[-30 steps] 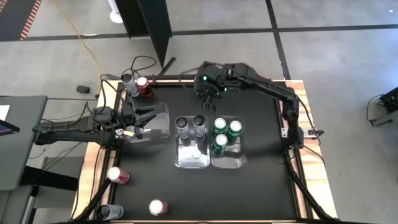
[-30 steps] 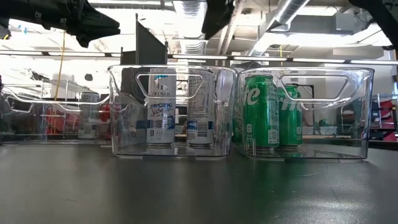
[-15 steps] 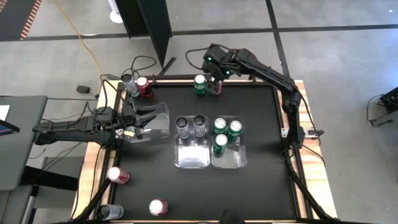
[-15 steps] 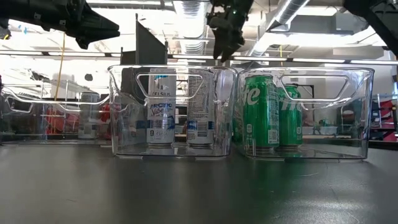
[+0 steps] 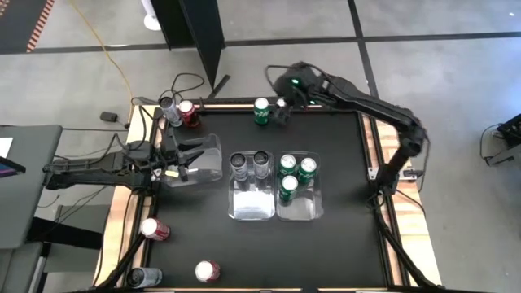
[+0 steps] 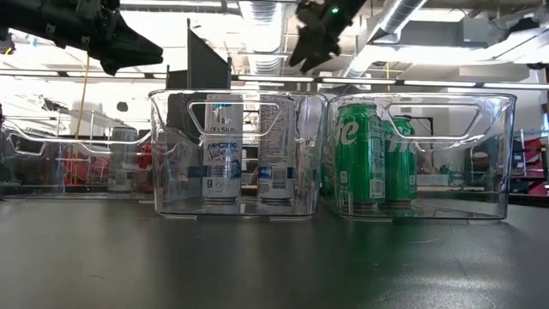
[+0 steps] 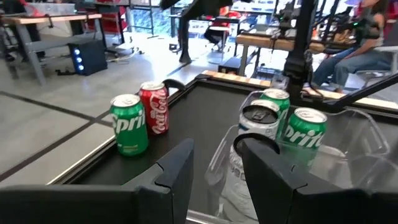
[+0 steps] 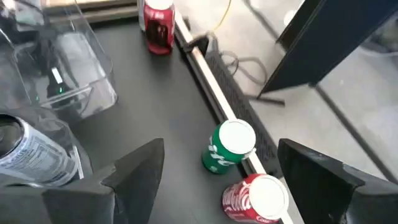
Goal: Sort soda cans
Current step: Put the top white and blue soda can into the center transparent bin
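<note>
A green can (image 5: 261,110) stands at the table's far edge with a red can (image 8: 255,198) beside it. My right gripper (image 5: 279,103) hangs open above and just right of them, tipped downward; both cans show between its fingers (image 8: 138,167) in the right wrist view. My left gripper (image 5: 184,163) is open and level, high over the left clear bin (image 5: 205,159), with nothing between its fingers. The middle bin (image 5: 251,203) holds two silver cans (image 5: 250,161). The right bin (image 5: 301,207) holds three green cans (image 5: 291,175).
A silver can (image 5: 168,107) and a red can (image 5: 189,112) stand at the far left corner. Near the front left are a red can, a dark can (image 5: 142,278) and a red can (image 5: 207,271). Cables lie beyond the far edge.
My right gripper has moved toward the table's far edge and a little right, and has tipped. The green can at the far edge, covered by the gripper a second ago, now shows standing there.
</note>
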You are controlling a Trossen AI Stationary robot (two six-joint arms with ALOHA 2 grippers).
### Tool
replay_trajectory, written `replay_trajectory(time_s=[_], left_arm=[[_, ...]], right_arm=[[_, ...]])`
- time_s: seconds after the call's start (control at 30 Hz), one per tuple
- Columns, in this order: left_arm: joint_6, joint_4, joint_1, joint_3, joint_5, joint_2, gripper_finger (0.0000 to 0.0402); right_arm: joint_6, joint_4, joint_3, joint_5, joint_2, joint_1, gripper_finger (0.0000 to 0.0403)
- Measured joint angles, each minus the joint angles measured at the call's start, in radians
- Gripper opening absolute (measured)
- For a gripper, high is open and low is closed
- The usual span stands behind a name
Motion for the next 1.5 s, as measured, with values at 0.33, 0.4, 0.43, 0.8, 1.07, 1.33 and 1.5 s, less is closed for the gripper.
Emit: replay_trajectory(time_s=[0.33,0.4,0.43,0.8,1.07,1.33,1.5], left_arm=[[-0.035,0.0,0.0,0.0,-0.029,0.0,0.0132],[-0.036,0.006,0.0,0.0,-0.068,0.0,0.0132],[-0.036,0.012,0.0,0.0,-0.095,0.0,0.0132],[0.068,0.24,0.022,0.016,-0.37,0.108,0.0183],[0.039,0.254,0.172,0.164,-0.708,0.268,0.024],[-0.215,-0.19,0.471,0.457,-0.576,0.477,0.0246],[-0.309,-0.476,0.675,0.651,-0.394,0.637,0.0246]], right_arm=[[0.018,0.556,-0.53,0.017,-0.354,0.151,0.033],[0.01,0.648,-0.598,0.038,-0.403,0.183,0.033],[0.009,0.686,-0.628,0.047,-0.422,0.195,0.033],[0.048,0.833,-0.818,0.059,-0.481,0.253,0.033],[0.009,0.867,-0.893,0.059,-0.477,0.243,0.033],[-0.099,0.9,-0.912,0.052,-0.482,0.2,0.033],[-0.104,0.888,-0.912,-0.005,-0.482,0.178,0.033]])
